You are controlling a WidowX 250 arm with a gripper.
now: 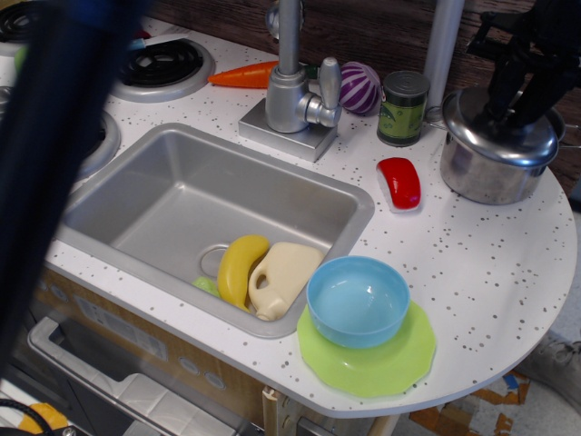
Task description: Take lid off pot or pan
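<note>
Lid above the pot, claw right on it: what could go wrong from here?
1. The lid is held tilted above the pot, with the claw at its centre. The grip on the knob is hidden; if it is loose, the lid could slip and drop.
2. The pot stands close to the counter edge; a sideways pull might drag it off.
3. The green can stands close by; a leftward swing might topple it.

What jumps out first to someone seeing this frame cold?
Probably the black gripper at the far right, its fingers down on the lid of the steel pot, with the lid looking tilted rather than seated flat. Next, the blue bowl on a green plate near the front edge, and the banana beside a cream jug in the sink.
</note>
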